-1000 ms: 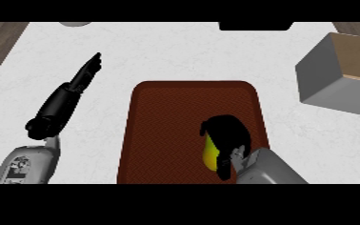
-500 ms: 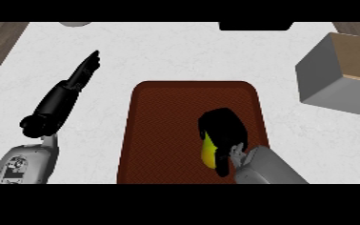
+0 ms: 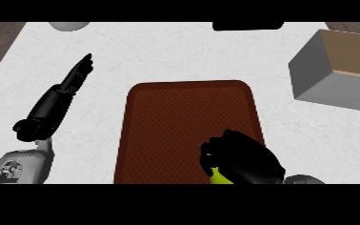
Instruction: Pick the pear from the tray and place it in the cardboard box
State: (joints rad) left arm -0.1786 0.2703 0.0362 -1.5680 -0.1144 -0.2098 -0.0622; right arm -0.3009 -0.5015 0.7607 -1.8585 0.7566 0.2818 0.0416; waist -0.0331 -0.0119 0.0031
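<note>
Yellow-green skin of the pear (image 3: 218,176) shows only as a small sliver at the near right corner of the tray (image 3: 175,124), under the right hand (image 3: 243,159). That hand is black, its fingers curled down over the fruit and grasping it, hiding most of it. Whether the pear rests on the tray's surface or is lifted off it cannot be told.

The tray is dark reddish-brown with a fine woven pattern and rounded corners, lying on the white counter (image 3: 175,52); its remaining surface is bare.

To the left, the left hand (image 3: 74,76) lies over the counter, well apart from the tray, fingers straight and released, pointing away toward the far side.

Farther off at the right stands the cardboard box (image 3: 330,71), grey on its outer walls, brown inside, well apart from the tray.

At the far edge, a grey rounded object (image 3: 69,26) sits left and a black object (image 3: 247,25) sits right of centre; both are cut off.
</note>
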